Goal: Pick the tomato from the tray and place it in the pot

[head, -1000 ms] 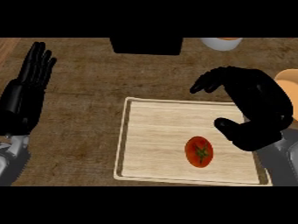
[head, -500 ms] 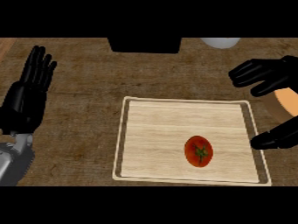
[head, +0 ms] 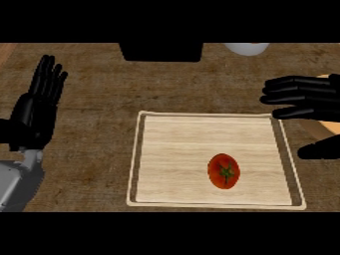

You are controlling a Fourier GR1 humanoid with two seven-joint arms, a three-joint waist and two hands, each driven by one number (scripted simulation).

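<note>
At the far left the left hand rests over the worktop, palm flat and fingers straight, pointing toward the top of the view; it holds nothing. Between it and the tray lies a bare strip of brown worktop, and another bare stretch runs above the tray up to the objects at the far edge.

The tray is a pale wooden rectangle with a low raised rim, lying flat in the middle of the view. Most of its floor is bare. The tomato lies in its lower right part, nearer the right rim than the left and touching no rim. It is red and oval, with a small green stem mark on top.

At the far edge, above the tray's left half, stands a dark pot, cut off by the top of the view so its inside cannot be seen. Just right of it is part of a pale round object.

The right hand hovers at the right, spread wide, fingers pointing left above the tray's upper right corner and thumb lower beside the right rim. It holds nothing and is clear of the tomato. Behind it shows a tan rounded object, mostly hidden.
</note>
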